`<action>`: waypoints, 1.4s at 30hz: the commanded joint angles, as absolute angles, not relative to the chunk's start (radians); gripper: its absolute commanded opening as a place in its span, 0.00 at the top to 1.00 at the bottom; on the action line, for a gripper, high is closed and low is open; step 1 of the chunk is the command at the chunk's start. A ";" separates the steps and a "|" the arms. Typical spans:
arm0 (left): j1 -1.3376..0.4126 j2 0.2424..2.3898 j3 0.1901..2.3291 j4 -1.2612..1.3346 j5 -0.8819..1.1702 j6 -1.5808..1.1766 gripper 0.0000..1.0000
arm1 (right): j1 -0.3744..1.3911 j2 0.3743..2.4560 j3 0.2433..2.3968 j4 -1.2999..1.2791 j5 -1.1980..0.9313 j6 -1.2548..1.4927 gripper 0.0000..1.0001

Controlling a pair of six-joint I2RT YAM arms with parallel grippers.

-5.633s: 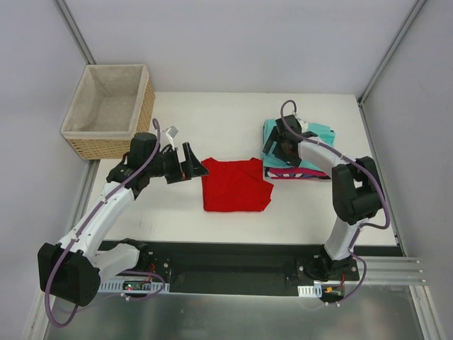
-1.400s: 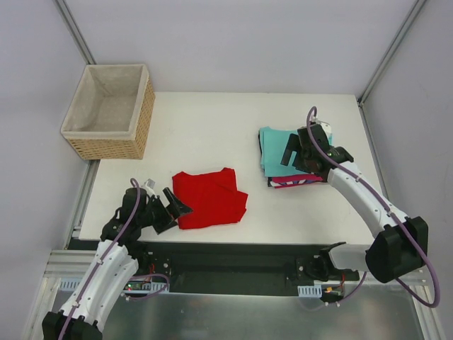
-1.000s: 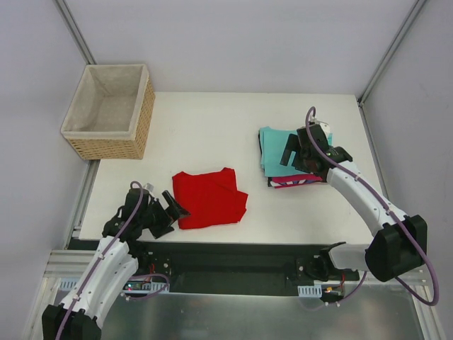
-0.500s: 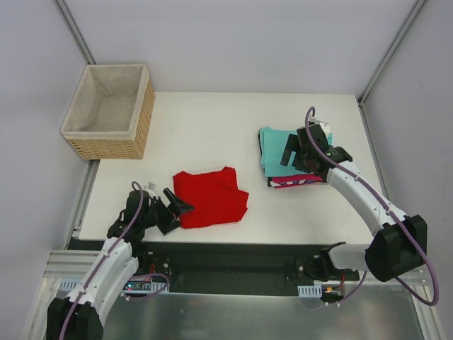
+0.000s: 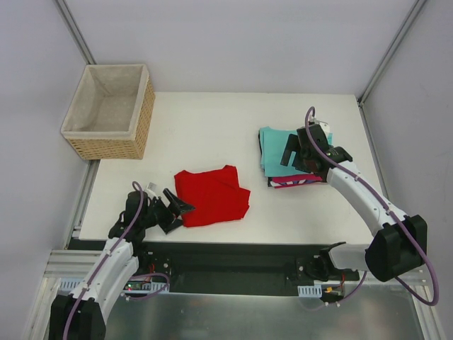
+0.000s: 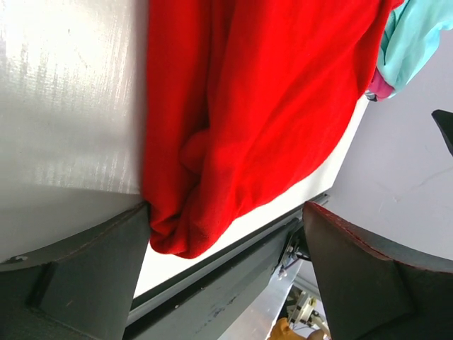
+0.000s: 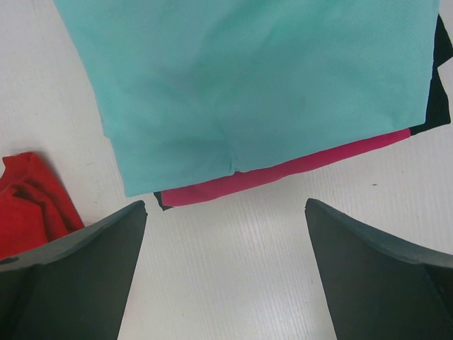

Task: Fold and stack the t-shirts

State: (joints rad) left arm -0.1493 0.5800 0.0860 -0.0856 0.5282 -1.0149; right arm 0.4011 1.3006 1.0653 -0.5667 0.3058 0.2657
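The left fingers [image 5: 176, 213] stand wide apart at the near-left corner of the red shirt, low over the front edge of the tabletop. In the left wrist view the bunched corner of cloth lies against the inner face of one finger and the other is well clear, so nothing is gripped. The right fingers [image 5: 300, 146] are also spread wide and hang over the stack, holding nothing.

The white tabletop [image 5: 212, 120] carries everything. The wicker basket [image 5: 113, 149] sits on its far-left corner, well apart from the shirts. On the right lies the folded stack: a teal shirt [image 7: 248, 78] on top, a pink shirt [image 7: 297, 170] showing beneath its edge and a black shirt [image 7: 435, 106] peeking out at one side. The red shirt [image 5: 212, 198] lies near the front edge, left of the stack and not touching it. It is roughly folded, with rumpled edges and a loose lump at the near corner.

The red shirt looks light, limp and prone to slide on the smooth surface. Lifted by one corner it would probably droop and fall open. The better hold seems to be a pinch through all layers along a folded edge, ideally at two points.
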 commanded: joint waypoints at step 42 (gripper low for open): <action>-0.028 0.736 -0.008 -0.045 0.600 -0.942 0.80 | 0.406 1.839 1.397 -0.247 -0.679 0.265 0.01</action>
State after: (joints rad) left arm -0.0490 0.7136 0.0589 -0.0502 0.5907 -0.9825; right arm 0.4026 1.7988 1.3464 -0.3389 -0.4309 0.2306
